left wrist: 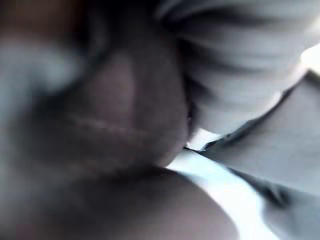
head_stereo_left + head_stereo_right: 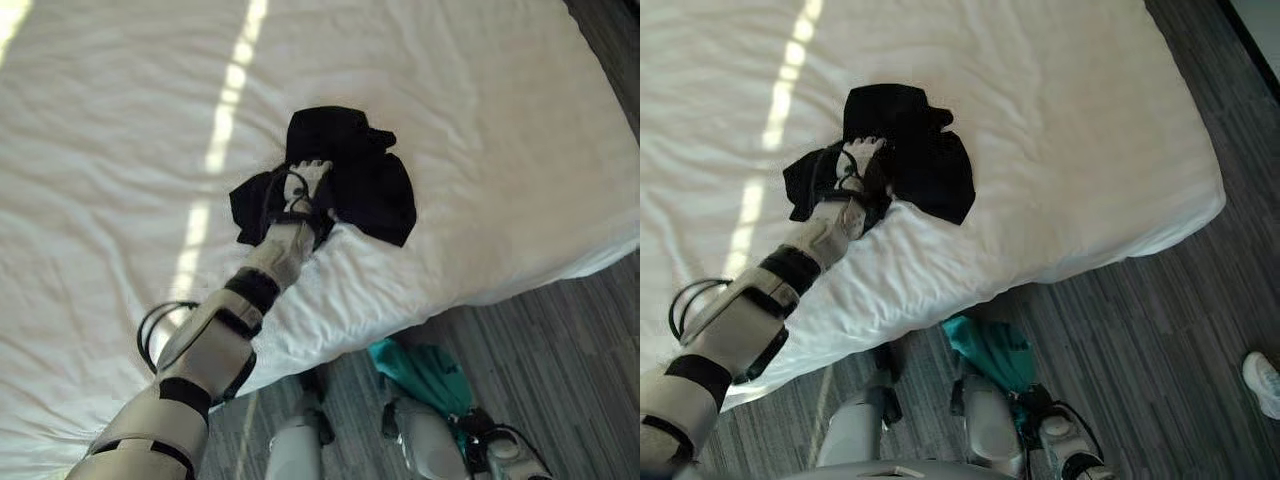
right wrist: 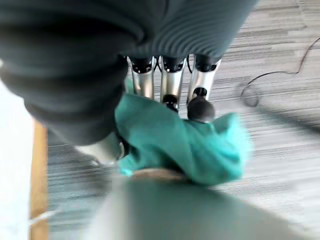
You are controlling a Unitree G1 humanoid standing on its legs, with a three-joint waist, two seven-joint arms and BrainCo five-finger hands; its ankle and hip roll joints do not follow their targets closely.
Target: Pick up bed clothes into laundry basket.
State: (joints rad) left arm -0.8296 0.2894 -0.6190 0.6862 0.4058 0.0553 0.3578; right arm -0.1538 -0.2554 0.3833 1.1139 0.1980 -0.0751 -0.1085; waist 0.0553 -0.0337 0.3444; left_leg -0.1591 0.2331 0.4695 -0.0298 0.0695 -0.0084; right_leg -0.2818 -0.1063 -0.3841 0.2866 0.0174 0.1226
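Observation:
A black garment (image 2: pixel 355 170) lies crumpled on the white bed (image 2: pixel 480 120), close to its near edge. My left arm reaches over that edge, and my left hand (image 2: pixel 308 183) rests on the garment's left part, its fingers sunk in the dark cloth. The black garment (image 2: pixel 915 150) also appears in the right eye view with the left hand (image 2: pixel 862 158) on it. Down by the floor, my right hand (image 3: pixel 171 82) has its fingers curled round a bunched teal cloth (image 3: pixel 185 140). The teal cloth (image 2: pixel 990 352) hangs low in front of the bed.
The bed's near corner (image 2: pixel 1200 205) overhangs grey striped carpet (image 2: pixel 1160 330). A person's white shoe (image 2: pixel 1262 382) stands on the carpet at the far right. A strip of pale wood (image 3: pixel 39 180) shows under the bed's white sheet.

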